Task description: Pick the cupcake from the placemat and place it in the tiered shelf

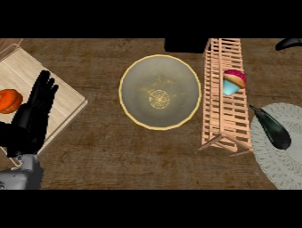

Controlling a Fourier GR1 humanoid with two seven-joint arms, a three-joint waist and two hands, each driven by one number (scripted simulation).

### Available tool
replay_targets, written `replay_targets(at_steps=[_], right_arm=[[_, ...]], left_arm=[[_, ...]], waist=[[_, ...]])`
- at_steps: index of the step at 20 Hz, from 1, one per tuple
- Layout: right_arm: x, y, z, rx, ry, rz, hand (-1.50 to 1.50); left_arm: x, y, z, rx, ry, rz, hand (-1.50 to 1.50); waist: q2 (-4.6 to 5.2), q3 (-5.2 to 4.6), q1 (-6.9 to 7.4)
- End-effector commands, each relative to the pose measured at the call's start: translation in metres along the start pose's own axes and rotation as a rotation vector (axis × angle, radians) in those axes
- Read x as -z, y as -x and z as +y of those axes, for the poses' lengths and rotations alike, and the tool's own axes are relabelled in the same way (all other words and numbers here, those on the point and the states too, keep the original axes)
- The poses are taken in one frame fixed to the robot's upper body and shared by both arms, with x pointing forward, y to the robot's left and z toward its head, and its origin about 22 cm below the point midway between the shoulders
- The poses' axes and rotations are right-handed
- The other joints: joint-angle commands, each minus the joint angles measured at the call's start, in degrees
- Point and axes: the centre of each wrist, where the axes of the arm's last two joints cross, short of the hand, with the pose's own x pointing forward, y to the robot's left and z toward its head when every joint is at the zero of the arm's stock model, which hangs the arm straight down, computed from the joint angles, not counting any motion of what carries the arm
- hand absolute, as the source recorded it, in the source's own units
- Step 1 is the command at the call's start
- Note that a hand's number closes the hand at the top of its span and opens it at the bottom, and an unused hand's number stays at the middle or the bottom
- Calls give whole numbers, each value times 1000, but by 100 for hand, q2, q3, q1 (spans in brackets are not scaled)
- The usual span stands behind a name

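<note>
The cupcake (234, 82), pink frosting over a light blue wrapper, rests on the slatted wooden tiered shelf (224, 120), near its right rail and toward its far end. No hand touches it. The round grey woven placemat (295, 156) lies at the lower right, beside the shelf. My left hand (31, 118) stands open at the left, fingers straight and pointing up, far from the cupcake. My right hand shows partly at the top right edge.
A dark eggplant (271, 128) lies on the placemat's left edge against the shelf. A yellow-rimmed bowl (130, 104) sits in the middle. A wooden board (61, 95) at the left carries an orange fruit (6, 101). Dark shapes (296, 42) sit at the far edge.
</note>
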Motion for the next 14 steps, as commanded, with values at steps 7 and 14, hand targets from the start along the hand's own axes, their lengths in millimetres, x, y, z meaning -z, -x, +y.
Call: replay_targets(at_steps=[7,14], right_arm=[[-64,-13,-53,63,19,8,-150],[-85,-20,-65,75,5,-10,-150]], left_arm=[[1,-5,-19,-24,36,-27,0],[5,-8,-15,-21,37,-32,0]], waist=[[154,29,225],[202,48,274]])
